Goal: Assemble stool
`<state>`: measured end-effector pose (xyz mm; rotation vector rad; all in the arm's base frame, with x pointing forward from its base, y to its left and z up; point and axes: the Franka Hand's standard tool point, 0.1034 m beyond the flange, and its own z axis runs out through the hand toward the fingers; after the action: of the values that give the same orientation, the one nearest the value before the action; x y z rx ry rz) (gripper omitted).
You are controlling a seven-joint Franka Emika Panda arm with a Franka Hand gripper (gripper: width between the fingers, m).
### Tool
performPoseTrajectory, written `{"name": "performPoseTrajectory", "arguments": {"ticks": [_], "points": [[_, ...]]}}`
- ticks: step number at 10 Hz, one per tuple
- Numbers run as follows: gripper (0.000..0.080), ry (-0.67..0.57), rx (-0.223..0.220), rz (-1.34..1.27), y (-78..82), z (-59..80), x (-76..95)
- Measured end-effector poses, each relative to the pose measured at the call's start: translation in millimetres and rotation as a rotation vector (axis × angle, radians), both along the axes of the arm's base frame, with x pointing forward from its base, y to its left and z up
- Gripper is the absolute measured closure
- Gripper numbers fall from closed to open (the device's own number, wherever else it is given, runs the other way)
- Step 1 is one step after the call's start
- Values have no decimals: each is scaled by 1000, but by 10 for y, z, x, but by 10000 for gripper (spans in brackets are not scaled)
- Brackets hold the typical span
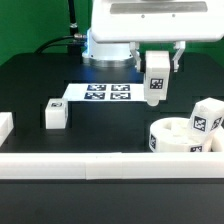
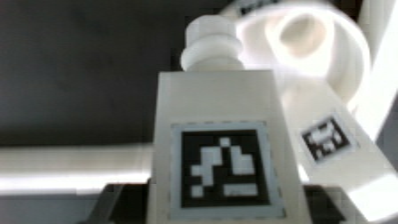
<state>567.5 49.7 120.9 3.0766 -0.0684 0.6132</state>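
Observation:
My gripper (image 1: pixel 157 62) is shut on a white stool leg (image 1: pixel 156 86) with a black-and-white tag and holds it in the air, above and a little to the exterior view's left of the round seat (image 1: pixel 172 137). In the wrist view the held leg (image 2: pixel 217 120) fills the middle, its screw tip pointing at the seat (image 2: pixel 311 50), and the dark fingers (image 2: pixel 128 202) press on both its sides. A second leg (image 1: pixel 206 118) leans on the seat's right side. A third leg (image 1: pixel 55 114) lies on the table at the exterior view's left.
The marker board (image 1: pixel 100 94) lies flat behind the held leg. A long white border rail (image 1: pixel 90 163) runs along the front, and a short white rail piece (image 1: pixel 4 124) sits at the far left. The table is black.

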Motion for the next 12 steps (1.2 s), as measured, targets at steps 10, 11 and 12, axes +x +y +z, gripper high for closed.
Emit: {"name": "performPoseTrajectory", "arguments": {"ticks": [10,11,12], "points": [[462,-174,-67,72,-68,-155,68],[462,-175,-67,73,-66,-153,72],[462,-175,-63,78,-21,-136,138]]}}
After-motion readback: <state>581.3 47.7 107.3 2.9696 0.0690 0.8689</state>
